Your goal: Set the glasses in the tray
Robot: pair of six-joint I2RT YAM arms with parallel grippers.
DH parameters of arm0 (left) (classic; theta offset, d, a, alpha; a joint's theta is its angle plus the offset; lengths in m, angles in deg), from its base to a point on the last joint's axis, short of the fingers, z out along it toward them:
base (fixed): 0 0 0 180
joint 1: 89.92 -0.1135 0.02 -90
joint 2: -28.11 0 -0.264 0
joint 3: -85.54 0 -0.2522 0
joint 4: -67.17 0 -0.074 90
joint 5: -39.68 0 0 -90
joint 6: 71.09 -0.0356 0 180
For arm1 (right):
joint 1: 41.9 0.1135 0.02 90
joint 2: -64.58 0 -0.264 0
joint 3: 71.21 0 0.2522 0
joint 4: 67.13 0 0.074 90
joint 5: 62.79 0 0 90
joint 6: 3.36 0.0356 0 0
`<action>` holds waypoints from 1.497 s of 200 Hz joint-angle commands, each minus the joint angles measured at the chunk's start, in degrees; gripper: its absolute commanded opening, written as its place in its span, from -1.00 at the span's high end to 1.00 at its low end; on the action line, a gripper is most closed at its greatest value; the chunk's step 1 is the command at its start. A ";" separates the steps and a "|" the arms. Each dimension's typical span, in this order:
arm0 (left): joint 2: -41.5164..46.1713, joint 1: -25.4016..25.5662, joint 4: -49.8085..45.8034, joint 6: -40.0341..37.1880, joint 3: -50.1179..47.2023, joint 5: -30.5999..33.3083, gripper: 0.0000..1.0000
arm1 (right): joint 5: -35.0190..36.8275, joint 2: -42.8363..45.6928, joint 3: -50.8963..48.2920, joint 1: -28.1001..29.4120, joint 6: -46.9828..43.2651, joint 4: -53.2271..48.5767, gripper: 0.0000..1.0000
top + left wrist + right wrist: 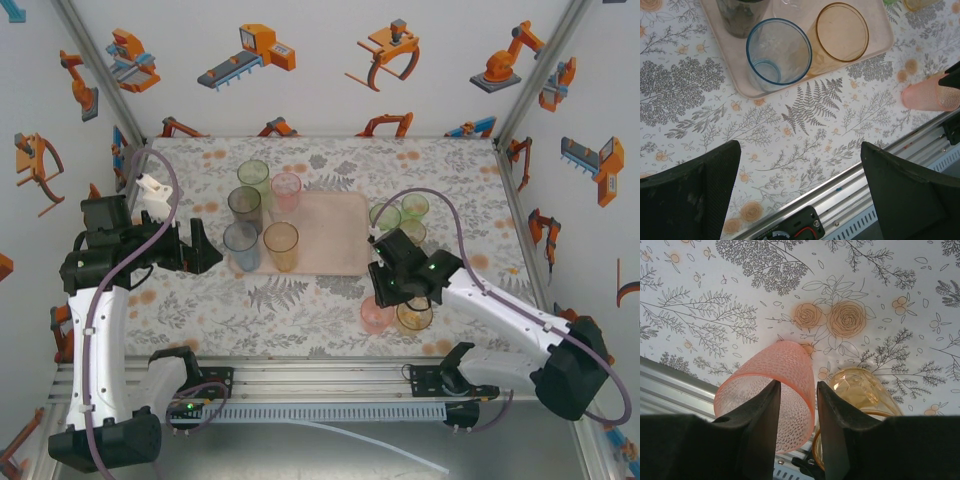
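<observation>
The tray, a flat pale pink-beige rectangle with rounded corners and a low rim, is lying mid-table on the floral table cover. Three smooth, translucent round glasses are standing on its left end: a blue tumbler, an orange tumbler and a grey tumbler, the grey one cut off by the frame edge in the left wrist view. A far green tumbler and a rose tumbler are standing at the tray's far left corner; whether they are on it is unclear. Two more green tumblers are sitting just right of the tray, with a possible third pale one half hidden behind the right arm. A dimpled salmon tumbler and a ribbed amber tumbler are standing side by side near the metal rail. That is ten counted, five of them off the tray. The right gripper is straddling the salmon tumbler's wall with a narrow gap; whether it is pinching cannot be told. The left gripper is hanging spread wide, holding nothing, above the cover near the tray.
</observation>
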 commanded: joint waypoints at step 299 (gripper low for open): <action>1.61 0.65 0.11 0.13 1.11 0.59 -0.94 | 0.46 -0.84 4.74 2.84 -1.49 2.42 0.99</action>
